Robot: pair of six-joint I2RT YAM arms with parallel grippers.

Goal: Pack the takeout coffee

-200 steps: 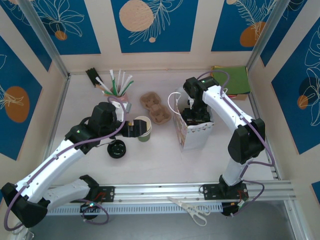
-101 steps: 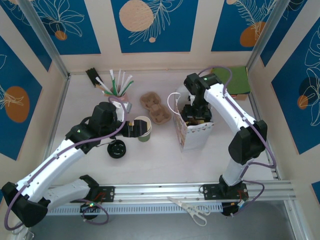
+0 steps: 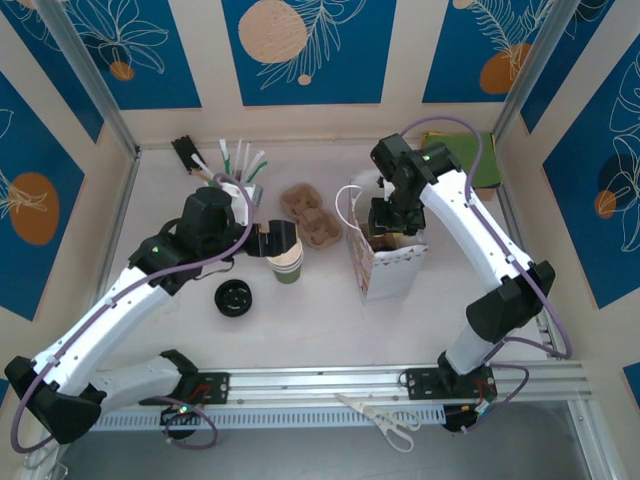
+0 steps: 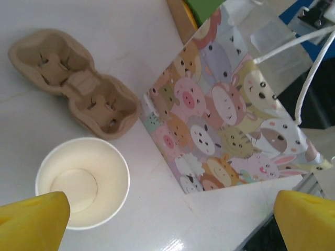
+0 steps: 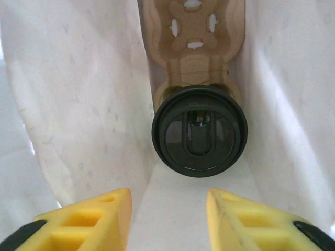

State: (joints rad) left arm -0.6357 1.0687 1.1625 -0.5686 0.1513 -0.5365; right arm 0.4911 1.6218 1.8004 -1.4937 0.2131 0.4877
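Top external view: over the last second the right arm had raised its elbow and carried its wrist higher above the white bag [image 3: 392, 270]. The left arm had risen a little, so the left gripper [image 3: 273, 238] now hung at the far side of the stacked green cups [image 3: 287, 266]. All of it stood on a pale table [image 3: 300, 335], walled on three sides by cream panels with blue leaf prints. Right wrist view, looking down inside the bag: the right gripper [image 5: 167, 219] had drawn its yellow fingers [image 5: 84, 219] closer together, but a clear gap remained with nothing in it. The takeout coffee [image 5: 199, 130] stood deeper in the bag, past the fingertips and untouched. Its round black lid faced up, and it sat against a brown pulp tray [image 5: 193, 36]. Left wrist view: the left gripper was spread wide and empty, a yellow tip in each lower corner. The top cup's cream inside lay below it, with an empty two-cup carrier [image 4: 73, 86] and the bag's cartoon-animal face nearby.
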